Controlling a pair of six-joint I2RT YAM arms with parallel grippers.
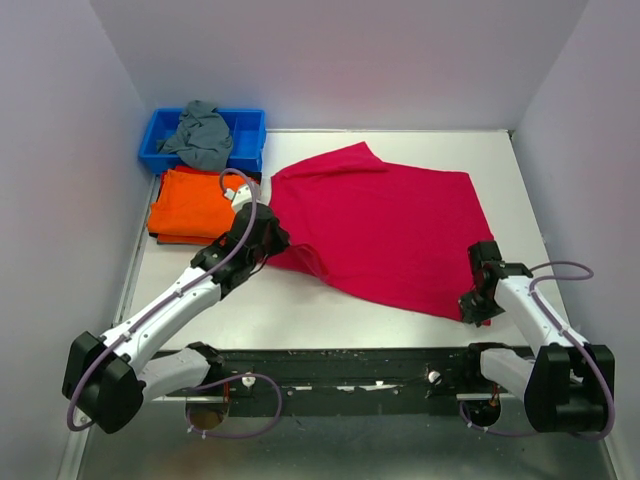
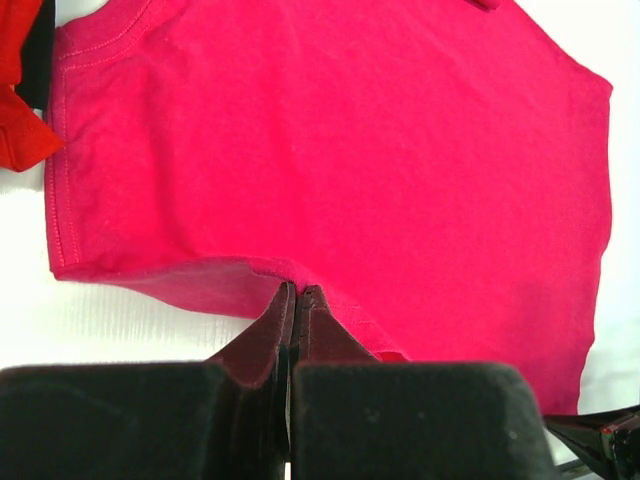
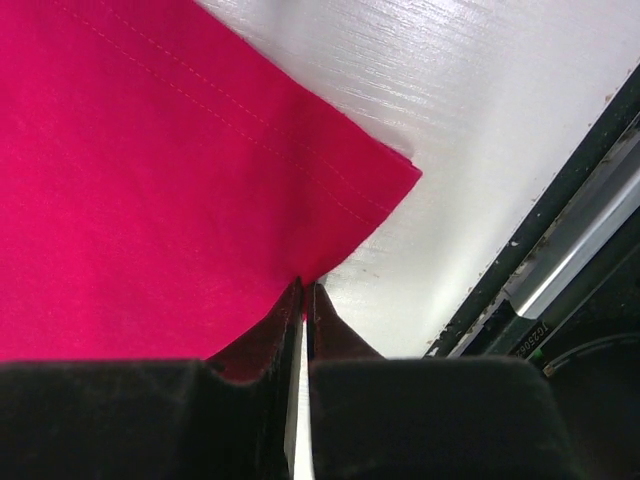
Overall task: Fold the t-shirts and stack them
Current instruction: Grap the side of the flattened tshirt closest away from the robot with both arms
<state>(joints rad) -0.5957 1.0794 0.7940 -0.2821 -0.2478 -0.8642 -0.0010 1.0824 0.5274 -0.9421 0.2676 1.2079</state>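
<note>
A crimson t-shirt lies spread across the middle of the white table. My left gripper is shut on its near left edge, close to the sleeve; in the left wrist view the fingertips pinch a lifted fold of the shirt. My right gripper is shut on the shirt's near right hem; in the right wrist view the tips clamp the hem edge of the shirt next to its corner. A folded orange t-shirt stack lies left of the crimson shirt.
A blue bin at the back left holds a crumpled grey-blue garment. White walls enclose the table on the left, back and right. A black rail runs along the near edge.
</note>
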